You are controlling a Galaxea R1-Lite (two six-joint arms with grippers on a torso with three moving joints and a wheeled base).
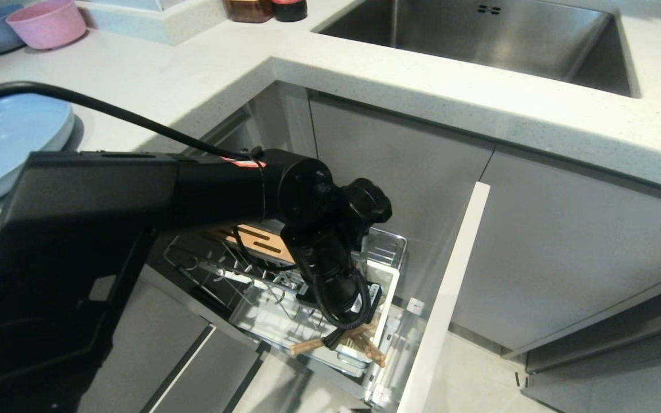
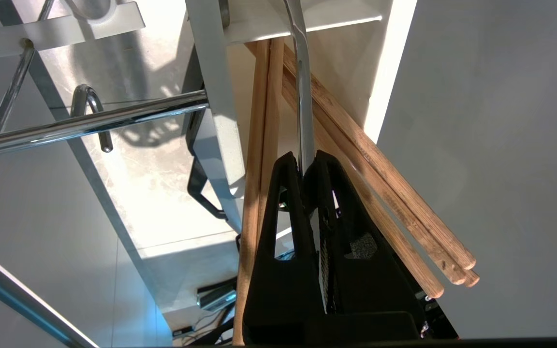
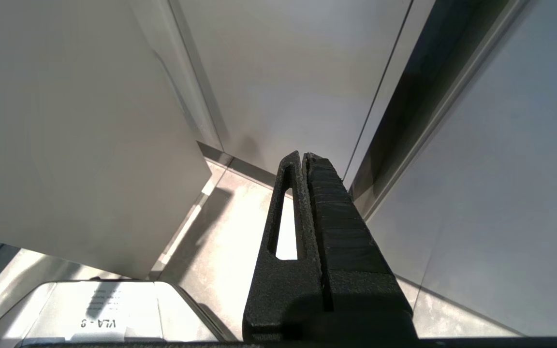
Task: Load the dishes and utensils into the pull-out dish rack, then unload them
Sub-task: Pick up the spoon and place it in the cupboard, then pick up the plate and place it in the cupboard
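Gripping spoon point(image 2: 302, 87), left end effector point(image 2: 308, 162), caddy point(image 2: 336, 14)

Tight room at the caddy, open room over the rack's wires

The left tool point(image 2: 309, 162) is pinched on the spoon point(image 2: 302, 87) handle inside the caddy point(image 1: 385, 298), at the rack's point(image 1: 261, 292) front corner; chopsticks point(image 2: 385, 193) lean just beside it on both sides, some touching the tool, and the front panel point(image 1: 451, 292) stands close behind them. A chrome rail point(image 2: 90, 123) and hook bar the other side. Above the rack, the worktop point(image 1: 422, 86) edge overhangs.
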